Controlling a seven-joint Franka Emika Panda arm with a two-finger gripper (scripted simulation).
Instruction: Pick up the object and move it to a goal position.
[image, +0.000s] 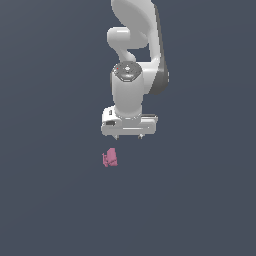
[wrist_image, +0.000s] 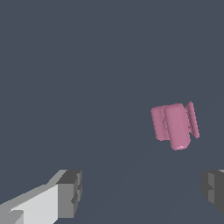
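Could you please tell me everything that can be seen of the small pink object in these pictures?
The pink object is a small, matte, blocky lump, far smaller than the white claw. In the wrist view it shows a squarish body, a rounded cylinder-like bulge along it and a thin flange at one end. It appears to lie on the plain dark surface, apart from the claw and slightly toward the exterior view's left of it. Nothing grips it; the open fingers stand clear of it.

arm (image: 131, 60): white Panda, hanging down from top of exterior view, wrist vertical | gripper (image: 128, 136): pointing straight down | fingers (wrist_image: 70, 192): spread wide apart, grey pads, nothing between them
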